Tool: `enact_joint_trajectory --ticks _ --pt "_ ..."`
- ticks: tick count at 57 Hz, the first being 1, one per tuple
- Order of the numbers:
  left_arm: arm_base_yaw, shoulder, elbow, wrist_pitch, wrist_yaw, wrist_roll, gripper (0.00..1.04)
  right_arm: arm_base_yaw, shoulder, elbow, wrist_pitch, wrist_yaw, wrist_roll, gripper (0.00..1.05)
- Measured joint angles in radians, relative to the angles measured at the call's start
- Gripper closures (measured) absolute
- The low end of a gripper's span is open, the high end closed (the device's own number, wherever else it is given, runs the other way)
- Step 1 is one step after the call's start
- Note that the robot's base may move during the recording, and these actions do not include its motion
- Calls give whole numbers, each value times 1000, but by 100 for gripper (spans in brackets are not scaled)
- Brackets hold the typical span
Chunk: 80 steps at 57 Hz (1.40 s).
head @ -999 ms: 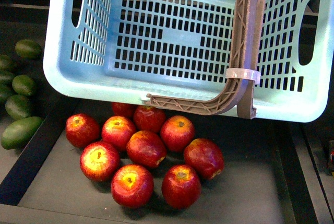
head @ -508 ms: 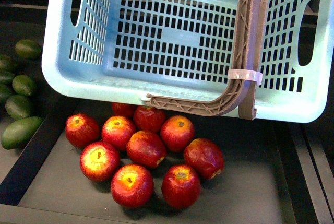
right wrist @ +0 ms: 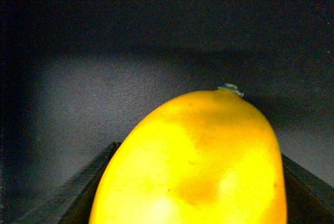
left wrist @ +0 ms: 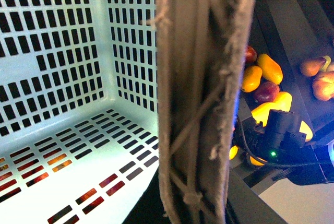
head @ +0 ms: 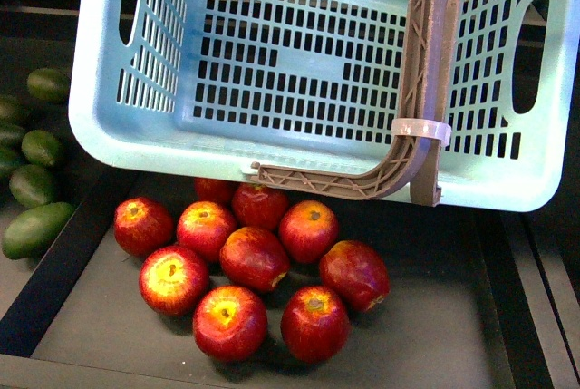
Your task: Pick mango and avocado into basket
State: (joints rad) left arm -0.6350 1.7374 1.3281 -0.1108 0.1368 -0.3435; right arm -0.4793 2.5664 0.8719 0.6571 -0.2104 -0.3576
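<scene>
Basket point(head: 272, 158): light teal, lifted and tilted, its open side facing the camera in the front view. It fills the far half of that view and is empty.
Handle point(head: 426, 72): brown, running up the right part of the basket and out of frame. A white tie point(head: 421, 128) is bound round it near the bend. In the left wrist view it is very close and crosses the whole picture point(left wrist: 201, 98).
Left pincer: fingers seen at the bottom of the left wrist view, pinching the handle.
Apples point(head: 254, 257): ten, red with yellow tops, bunched on a dark grey tray point(head: 435, 335) just below the basket's near rim. The farthest one is partly hidden by the rim. Red shows through the floor slots in the left wrist view.
Avocados point(head: 33, 185): green ovals in a bin at the far left, well apart from the basket.
Mango point(right wrist: 193, 161): yellow shading to orange, stem end up, filling the near part of the right wrist view over a dim grey surface.
Other mangoes point(left wrist: 269, 68): yellow, piled to the right of the basket, with a dark red fruit point(left wrist: 266, 91) among them.
Right arm point(left wrist: 282, 130): dark, with a green light, just over that pile.
Right pincer: fingers shown on both sides of the mango, pinching it.
</scene>
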Motion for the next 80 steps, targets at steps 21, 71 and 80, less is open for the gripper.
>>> enact_joint_trajectory --ticks 21,71,80 --pt "0 0 0 0 2 0 96 -14 -167 -26 -13 -23 87 41" --pt "0 0 0 0 1 0 96 475 -1094 -63 -258 -127 494 41" --pt "0 0 0 0 2 0 96 579 -1094 -120 -249 -76 493 41"
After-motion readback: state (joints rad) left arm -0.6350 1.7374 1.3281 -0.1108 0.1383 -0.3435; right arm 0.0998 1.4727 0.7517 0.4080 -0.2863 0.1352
